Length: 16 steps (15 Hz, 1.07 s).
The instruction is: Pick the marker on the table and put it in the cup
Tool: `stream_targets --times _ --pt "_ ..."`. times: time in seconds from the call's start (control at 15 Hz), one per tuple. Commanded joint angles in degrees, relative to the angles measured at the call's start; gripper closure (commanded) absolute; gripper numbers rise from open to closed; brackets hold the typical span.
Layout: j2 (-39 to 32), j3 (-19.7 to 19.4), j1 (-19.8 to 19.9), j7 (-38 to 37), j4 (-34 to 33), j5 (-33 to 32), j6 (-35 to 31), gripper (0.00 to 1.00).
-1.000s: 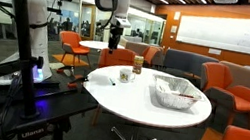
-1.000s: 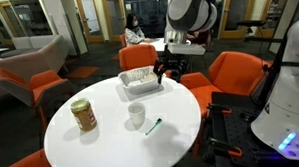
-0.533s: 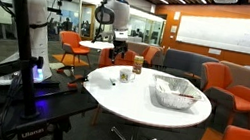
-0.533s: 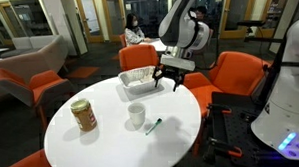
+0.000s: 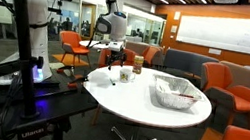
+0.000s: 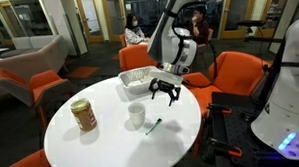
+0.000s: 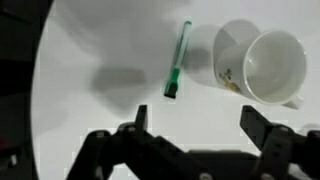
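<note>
while the gripper [image 7: 200, 128] hung above the round white table [image 6: 102, 145] with its dark jaws spread wide and empty, the marker [image 7: 177, 60] lay ahead of it, a little off the middle of the gap, its long axis running away from the claw and roughly square to the closing line. slim, green and smooth, darker at the end nearest the claw, it rested flat between the table's middle and the edge by the robot's black stand [image 6: 290, 89], just beside the cup [image 7: 256, 65], a glossy white mug standing upright with its round mouth open.
</note>
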State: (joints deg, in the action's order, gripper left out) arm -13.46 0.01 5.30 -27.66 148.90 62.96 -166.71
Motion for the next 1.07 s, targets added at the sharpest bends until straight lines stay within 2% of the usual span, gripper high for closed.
stream_targets --times 0.0,0.4,0.47,0.6,0.67,0.8,0.93,1.0 --pt "-6.51 2.42 -1.53 -4.06 -4.42 5.73 -3.28 0.00" --pt "-16.81 2.47 -4.09 -11.38 -10.91 5.69 -6.39 0.00" --pt "-17.96 0.37 -6.30 -11.94 -11.80 5.86 -5.07 0.00" --pt "-19.79 -0.73 -7.33 -13.03 -12.95 5.20 -4.55 0.00" --pt "-20.13 -1.24 -7.73 -13.38 -13.37 5.21 -4.69 0.03" --pt "-20.25 -2.10 -8.44 -13.74 -13.48 4.93 -4.52 0.18" --pt "-21.12 -2.71 -8.91 -14.45 -13.68 4.42 -3.92 0.28" --pt "-21.17 -2.68 -9.23 -14.24 -13.50 4.54 -4.25 0.17"
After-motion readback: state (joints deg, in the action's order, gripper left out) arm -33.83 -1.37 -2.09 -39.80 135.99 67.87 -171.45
